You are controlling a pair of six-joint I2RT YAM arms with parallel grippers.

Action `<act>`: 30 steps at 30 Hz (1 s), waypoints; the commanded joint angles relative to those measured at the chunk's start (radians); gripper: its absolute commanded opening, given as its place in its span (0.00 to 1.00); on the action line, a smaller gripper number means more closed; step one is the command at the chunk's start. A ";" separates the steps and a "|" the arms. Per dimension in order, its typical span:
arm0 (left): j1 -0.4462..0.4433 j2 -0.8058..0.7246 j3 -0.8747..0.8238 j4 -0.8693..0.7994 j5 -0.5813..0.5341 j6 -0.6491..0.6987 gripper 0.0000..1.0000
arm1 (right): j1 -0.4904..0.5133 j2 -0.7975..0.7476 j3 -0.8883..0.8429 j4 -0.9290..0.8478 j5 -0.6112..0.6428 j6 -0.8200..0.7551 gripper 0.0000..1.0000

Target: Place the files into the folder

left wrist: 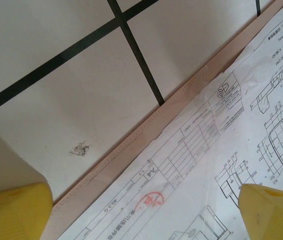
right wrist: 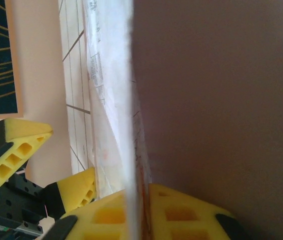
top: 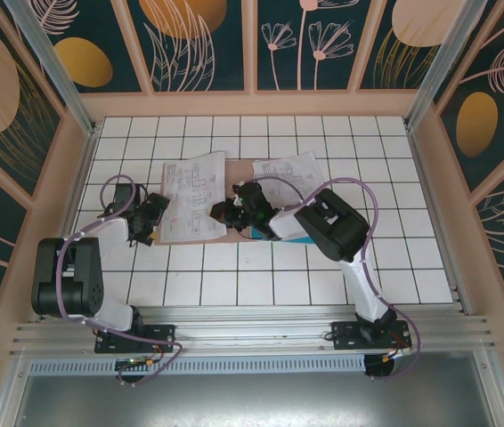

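Left end effector (left wrist: 141, 210): spread wide
Right end effector (top: 232, 212): nearly closed
Files (top: 194, 191): two printed
Folder (left wrist: 181, 92): one
Tabletop (top: 261, 285): white tiles
Walls (top: 199, 44): floral

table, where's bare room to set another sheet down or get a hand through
Free: the front tile rows of the table, between the sheets and the near rail; the right columns, between the right arm and the side wall; the back row. Crowded: the middle, where the right arm reaches in over the folder.
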 commanded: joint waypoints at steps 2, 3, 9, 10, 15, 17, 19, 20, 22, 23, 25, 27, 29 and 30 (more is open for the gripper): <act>-0.071 0.087 -0.025 -0.013 0.191 -0.035 0.97 | -0.018 -0.073 0.033 -0.267 0.107 -0.089 0.30; -0.072 0.088 -0.019 -0.018 0.188 -0.031 0.97 | -0.027 -0.082 0.048 -0.306 0.118 -0.108 0.34; -0.072 0.106 -0.001 -0.026 0.180 -0.020 0.97 | -0.067 -0.074 0.164 -0.506 0.123 -0.196 0.49; -0.072 0.110 0.001 -0.027 0.181 -0.019 0.97 | -0.072 -0.062 0.184 -0.526 0.112 -0.209 0.49; -0.072 0.125 0.011 -0.026 0.184 -0.013 0.97 | -0.089 0.010 0.290 -0.628 0.077 -0.250 0.50; -0.072 0.122 0.011 -0.020 0.187 -0.017 0.97 | -0.089 0.026 0.327 -0.677 0.093 -0.276 0.51; -0.071 0.121 0.011 -0.011 0.194 -0.023 0.96 | -0.089 0.031 0.355 -0.718 0.116 -0.305 0.53; -0.072 0.119 0.012 -0.006 0.199 -0.024 0.96 | -0.091 0.035 0.362 -0.728 0.124 -0.320 0.53; -0.072 0.120 0.015 -0.001 0.210 -0.024 0.95 | -0.097 0.043 0.371 -0.732 0.126 -0.337 0.52; -0.072 0.121 0.015 0.003 0.216 -0.025 0.95 | -0.103 0.047 0.374 -0.730 0.121 -0.340 0.50; -0.073 0.121 0.015 0.009 0.227 -0.024 0.94 | -0.111 0.054 0.379 -0.731 0.122 -0.349 0.48; -0.076 0.121 0.017 0.020 0.239 -0.028 0.93 | -0.122 0.057 0.381 -0.730 0.125 -0.357 0.48; -0.087 0.119 0.019 0.030 0.249 -0.036 0.92 | -0.130 0.054 0.377 -0.721 0.119 -0.364 0.42; -0.092 0.119 0.019 0.038 0.254 -0.042 0.92 | -0.133 0.053 0.374 -0.713 0.114 -0.368 0.39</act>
